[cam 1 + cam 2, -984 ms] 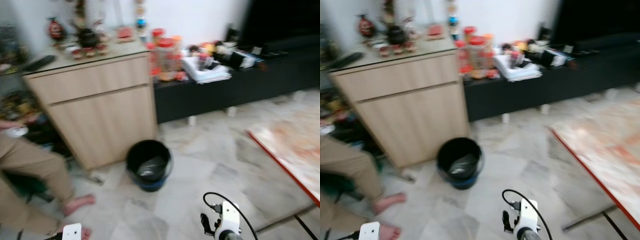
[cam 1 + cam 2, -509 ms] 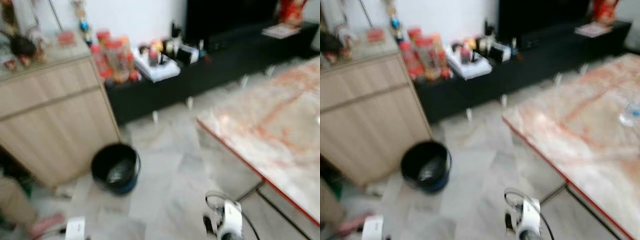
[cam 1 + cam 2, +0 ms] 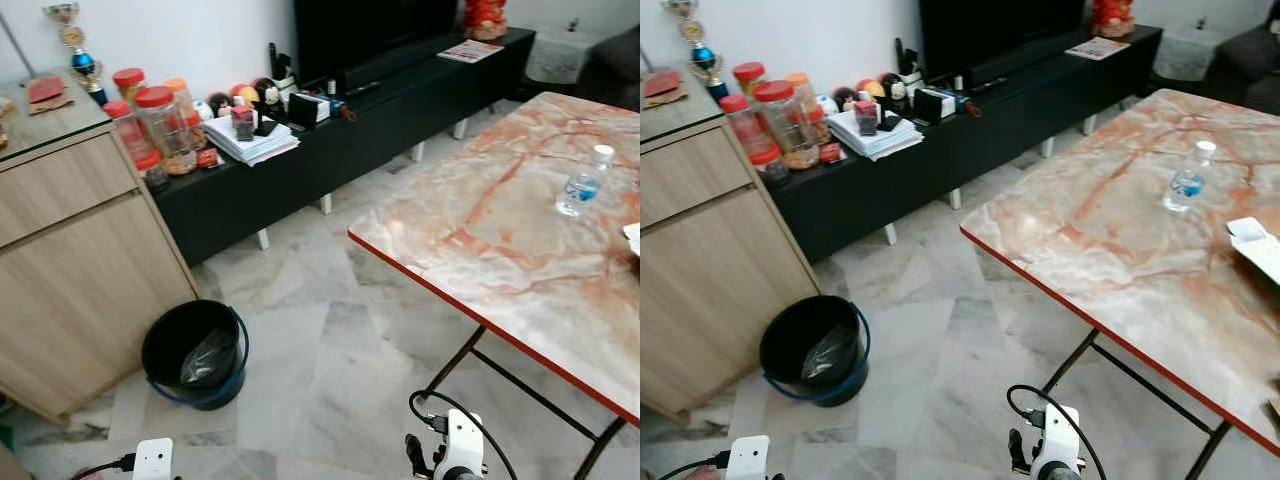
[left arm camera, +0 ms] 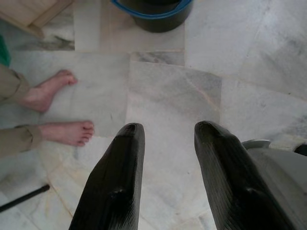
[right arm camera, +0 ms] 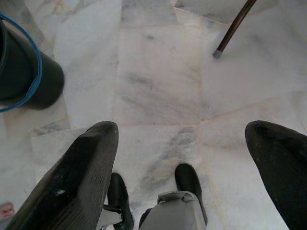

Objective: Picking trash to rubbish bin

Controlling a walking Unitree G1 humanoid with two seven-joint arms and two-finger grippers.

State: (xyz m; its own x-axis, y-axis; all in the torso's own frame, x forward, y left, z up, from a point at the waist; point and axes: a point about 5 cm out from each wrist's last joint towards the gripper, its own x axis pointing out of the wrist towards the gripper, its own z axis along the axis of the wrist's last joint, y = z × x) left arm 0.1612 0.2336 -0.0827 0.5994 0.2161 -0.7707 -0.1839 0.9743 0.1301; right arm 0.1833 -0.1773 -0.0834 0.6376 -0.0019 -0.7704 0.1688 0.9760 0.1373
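Two pairs of black fingers hang low over the pale marble floor [image 3: 330,350], both empty. The left gripper [image 4: 165,139] has its fingers parted by a moderate gap, pointing down at the tiles, with a person's bare feet [image 4: 67,132] near them on the floor. The right gripper [image 5: 184,139] has its fingers spread wide apart above the robot's own dark foot [image 5: 188,178], with a thin metal table leg [image 5: 232,28] further off. From the head views, both arms sit at the lower edge, hanging idle. A black rubbish bin [image 3: 195,352] with a blue rim stands on the floor just beside a light wooden cabinet [image 3: 70,270]; a crumpled clear wrapper [image 3: 205,357] lies inside it. To the right, a marble worktop [image 3: 500,260] with a red edge carries a clear plastic water bottle [image 3: 582,183] standing upright, and a piece of white paper [image 3: 1255,245] to the right of the bottle. A long black TV bench [image 3: 380,110] along the wall holds red-lidded jars [image 3: 160,125] and stacked papers [image 3: 255,145].
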